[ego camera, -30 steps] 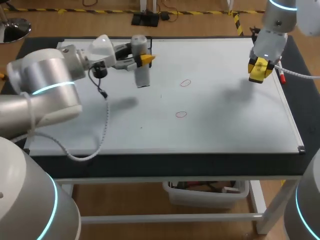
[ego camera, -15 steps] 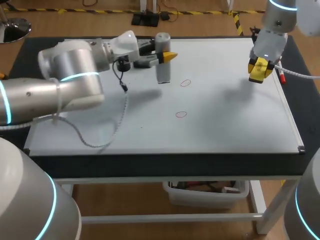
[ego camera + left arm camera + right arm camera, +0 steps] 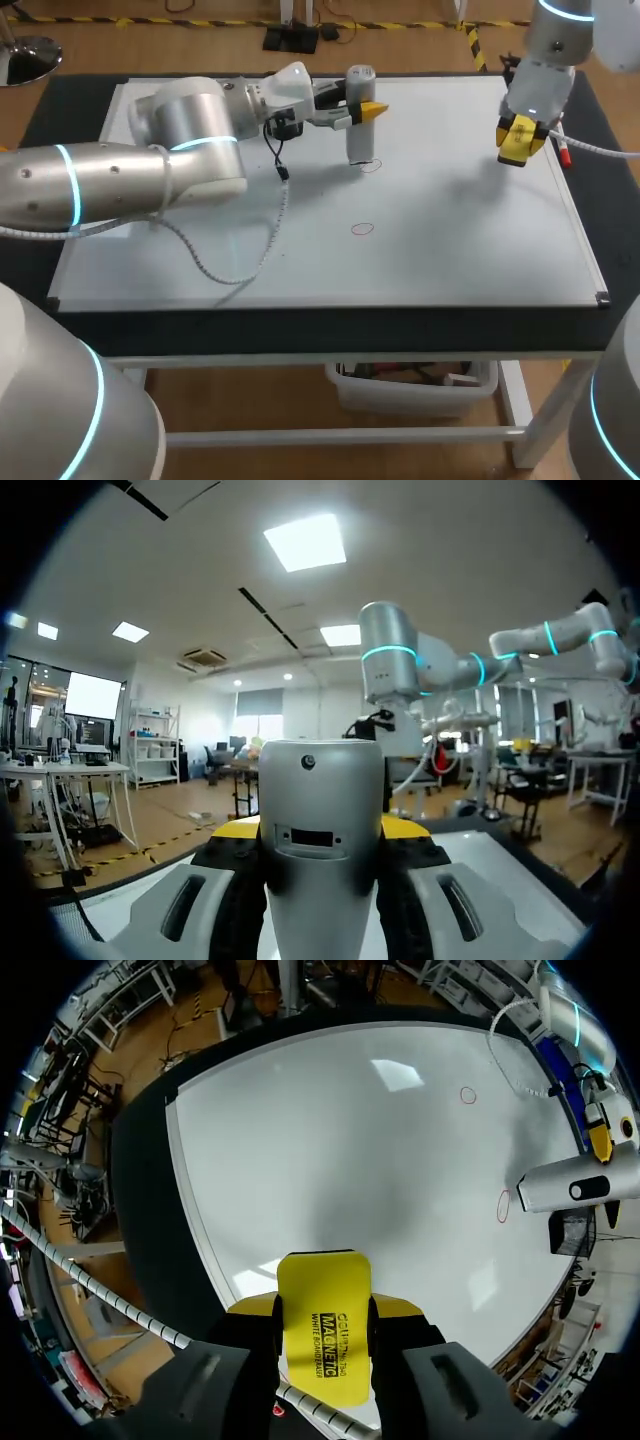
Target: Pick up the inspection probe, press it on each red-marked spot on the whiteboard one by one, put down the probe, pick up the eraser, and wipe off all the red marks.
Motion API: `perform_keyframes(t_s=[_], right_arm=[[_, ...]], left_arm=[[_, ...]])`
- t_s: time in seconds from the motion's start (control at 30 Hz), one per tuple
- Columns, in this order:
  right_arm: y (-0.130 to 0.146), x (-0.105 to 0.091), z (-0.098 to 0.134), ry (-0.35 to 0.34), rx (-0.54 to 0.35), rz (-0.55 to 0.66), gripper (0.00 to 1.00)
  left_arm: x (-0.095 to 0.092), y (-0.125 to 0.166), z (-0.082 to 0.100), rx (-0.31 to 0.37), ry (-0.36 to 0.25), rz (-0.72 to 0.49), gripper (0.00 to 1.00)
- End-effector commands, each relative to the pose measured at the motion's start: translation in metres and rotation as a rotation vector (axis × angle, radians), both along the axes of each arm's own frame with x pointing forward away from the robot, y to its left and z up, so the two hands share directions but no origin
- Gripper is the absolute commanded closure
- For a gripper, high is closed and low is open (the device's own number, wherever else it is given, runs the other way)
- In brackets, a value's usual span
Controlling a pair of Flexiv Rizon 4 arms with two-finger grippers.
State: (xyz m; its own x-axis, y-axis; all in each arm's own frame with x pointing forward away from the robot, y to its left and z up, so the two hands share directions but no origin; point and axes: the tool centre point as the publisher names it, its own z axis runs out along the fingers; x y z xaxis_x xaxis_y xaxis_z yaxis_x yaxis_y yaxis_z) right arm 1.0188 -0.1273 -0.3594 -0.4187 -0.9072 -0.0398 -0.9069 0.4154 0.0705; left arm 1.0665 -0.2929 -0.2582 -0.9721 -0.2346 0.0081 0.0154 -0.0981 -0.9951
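The left gripper (image 3: 367, 108) clamps the probe (image 3: 360, 125) upright from both sides, its lower end at the far red mark (image 3: 372, 165) on the whiteboard (image 3: 450, 250), with the near red mark (image 3: 362, 228) apart from it, while well to the right the right gripper (image 3: 520, 140) grips the eraser (image 3: 323, 1325) above the board's far right edge.

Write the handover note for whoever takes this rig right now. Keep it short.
Left gripper: shut on the probe, held upright with its lower end at the far red mark; whether it touches cannot be told.
Right gripper: shut on the eraser, held above the whiteboard near its far right corner.
Done: both tools are in hand.
Left: press the probe on the far red mark and the near red mark, put the probe down, then wipe off both marks.
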Motion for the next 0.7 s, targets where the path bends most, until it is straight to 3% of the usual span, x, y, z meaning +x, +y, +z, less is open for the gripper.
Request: perform_keyframes(t_s=[0.03,0.7], right_arm=[[-0.001,0.001,0.001,0.001,-0.002,0.003,1.00],[-0.001,0.001,0.001,0.001,-0.002,0.003,1.00]], left_arm=[[0.012,-0.016,-0.007,-0.009,-0.008,-0.021,1.00],[0.013,-0.020,-0.023,0.004,-0.027,-0.030,1.00]])
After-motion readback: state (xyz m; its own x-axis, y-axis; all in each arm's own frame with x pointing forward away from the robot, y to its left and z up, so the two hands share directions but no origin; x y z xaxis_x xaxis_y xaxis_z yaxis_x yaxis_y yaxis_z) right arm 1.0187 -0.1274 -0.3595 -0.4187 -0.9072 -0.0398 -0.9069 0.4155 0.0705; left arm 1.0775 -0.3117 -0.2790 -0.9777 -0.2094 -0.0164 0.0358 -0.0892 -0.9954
